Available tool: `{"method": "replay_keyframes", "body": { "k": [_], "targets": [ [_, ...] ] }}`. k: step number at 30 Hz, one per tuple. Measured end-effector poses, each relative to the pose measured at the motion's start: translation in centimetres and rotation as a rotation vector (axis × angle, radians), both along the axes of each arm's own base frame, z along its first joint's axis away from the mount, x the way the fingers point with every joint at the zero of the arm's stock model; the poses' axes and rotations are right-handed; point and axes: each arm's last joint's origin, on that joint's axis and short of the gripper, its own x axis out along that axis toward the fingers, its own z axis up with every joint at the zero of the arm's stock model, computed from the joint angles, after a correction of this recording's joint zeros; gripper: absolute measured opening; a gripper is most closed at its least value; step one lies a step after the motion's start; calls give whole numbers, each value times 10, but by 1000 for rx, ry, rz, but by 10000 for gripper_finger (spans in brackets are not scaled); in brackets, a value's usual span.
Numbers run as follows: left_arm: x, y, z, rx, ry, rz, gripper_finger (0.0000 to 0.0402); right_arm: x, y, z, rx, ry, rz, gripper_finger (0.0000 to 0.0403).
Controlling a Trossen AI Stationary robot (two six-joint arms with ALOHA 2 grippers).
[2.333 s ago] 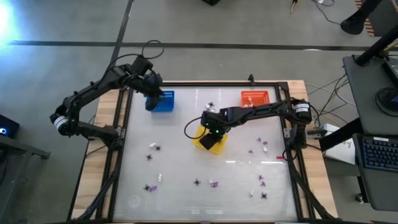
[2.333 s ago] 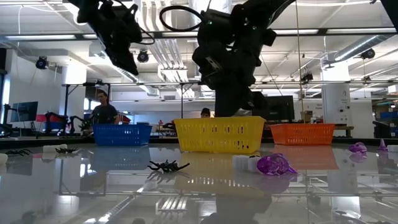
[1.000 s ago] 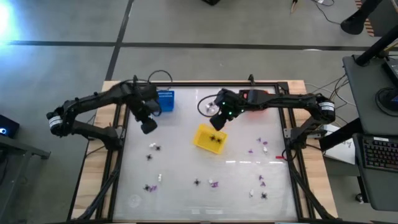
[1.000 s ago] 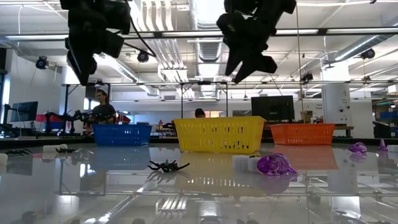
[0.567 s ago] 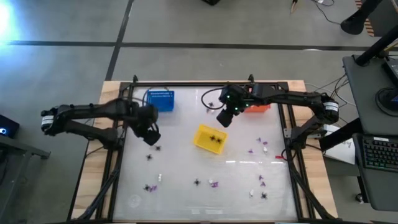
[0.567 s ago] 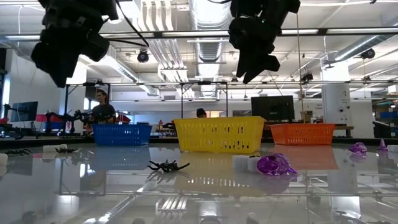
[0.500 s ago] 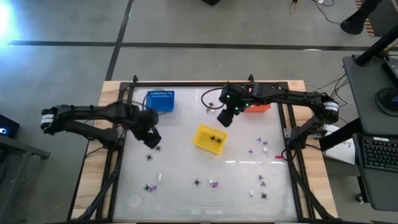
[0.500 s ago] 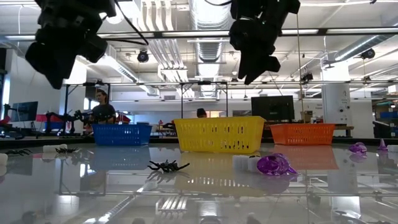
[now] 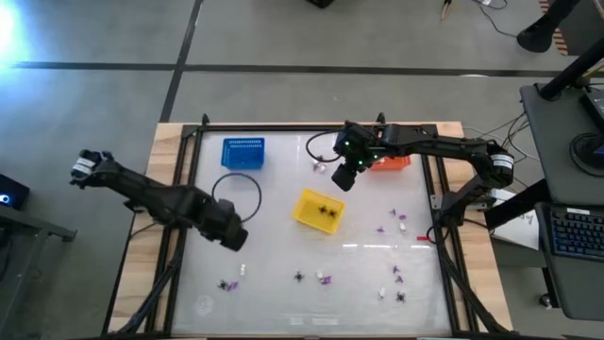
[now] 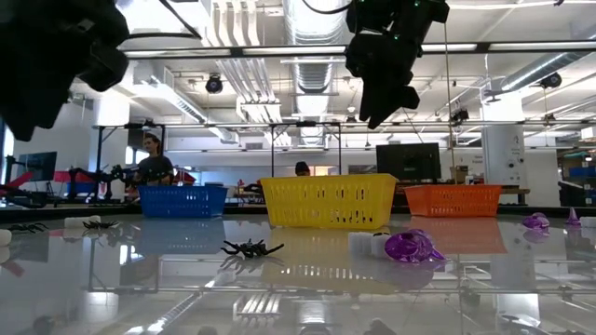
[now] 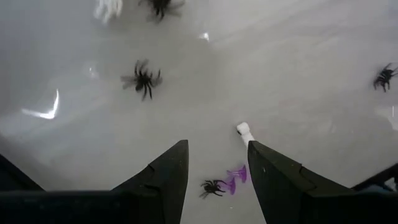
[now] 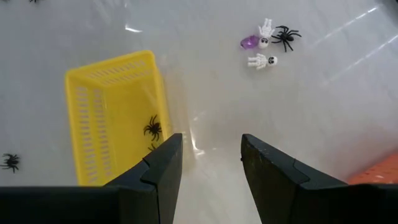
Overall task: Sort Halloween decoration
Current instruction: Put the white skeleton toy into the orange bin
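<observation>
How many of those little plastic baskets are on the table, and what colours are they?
blue basket: 1
yellow basket: 1
orange basket: 1
Total: 3 baskets

Bare glass between yellow basket [image 9: 319,210] and blue basket [image 9: 243,153]; scattered spiders [image 9: 299,277] toward the near edge.
</observation>
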Motion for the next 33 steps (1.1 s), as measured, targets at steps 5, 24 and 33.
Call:
{"method": "replay_keyframes", "body": {
  "k": [5,24,33],
  "targets": [
    [5,-23,-10,-36,23,55,149,0,0,0,-8,1,16,157],
    [44,-80,-58,-51,96,79,149,0,0,0,-33,10,67,157],
    [50,-79,-73,-37,145,71,149,-1,1,-1,-33,21,79,157]
  ]
}}
